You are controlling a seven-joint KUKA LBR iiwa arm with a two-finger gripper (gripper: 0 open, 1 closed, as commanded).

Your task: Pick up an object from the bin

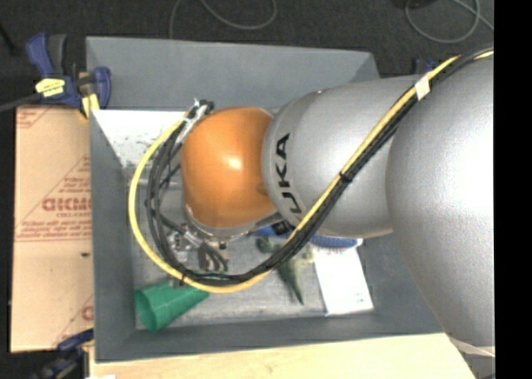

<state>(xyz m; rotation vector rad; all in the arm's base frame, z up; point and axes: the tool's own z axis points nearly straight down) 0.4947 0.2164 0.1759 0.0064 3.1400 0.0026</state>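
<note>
1. Though the orange wrist cover (224, 165) hides much of it, the gripper (198, 253) sits low inside the bin (112, 228); I cannot tell whether it is open or closed.
2. Just right of that cover, black letters "UKA" run along the silver arm (332, 161).
3. Nearest the gripper, just below it and slightly left in the view, a green cone (166, 304) lies on its side, tip pointing right.
4. Right of the gripper lies a dark green toy (291, 276), partly under the arm.
5. Farther right are a white card (342, 279) and, above it, a blue thing (337, 243) at the arm's edge.
</note>
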